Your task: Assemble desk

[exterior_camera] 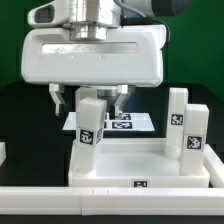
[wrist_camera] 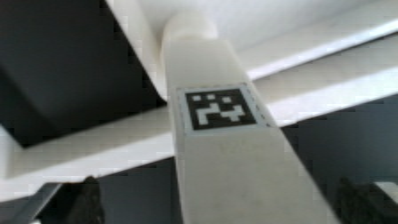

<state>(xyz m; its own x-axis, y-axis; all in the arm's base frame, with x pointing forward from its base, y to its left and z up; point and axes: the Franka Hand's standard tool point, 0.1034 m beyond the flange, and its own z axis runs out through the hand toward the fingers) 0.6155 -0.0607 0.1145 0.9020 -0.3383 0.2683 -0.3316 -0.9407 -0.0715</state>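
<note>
The white desk slab (exterior_camera: 140,160) lies flat in front of the marker board. One white leg (exterior_camera: 92,122) with a square tag stands upright on the slab's corner toward the exterior view's left. In the wrist view the same leg (wrist_camera: 222,120) fills the middle. My gripper (exterior_camera: 90,100) hangs over it, open, with one dark finger (exterior_camera: 60,100) on each side of the leg's top. In the wrist view the fingertips (wrist_camera: 71,200) stand apart from the leg, with a gap on both sides. Two more tagged legs (exterior_camera: 177,115) (exterior_camera: 191,150) stand on the slab's right side.
The long white border rail (exterior_camera: 110,195) runs across the front. The marker board (exterior_camera: 128,123) lies on the black table behind the slab. A white piece (exterior_camera: 3,152) is cut off at the exterior view's left edge. A green wall is behind.
</note>
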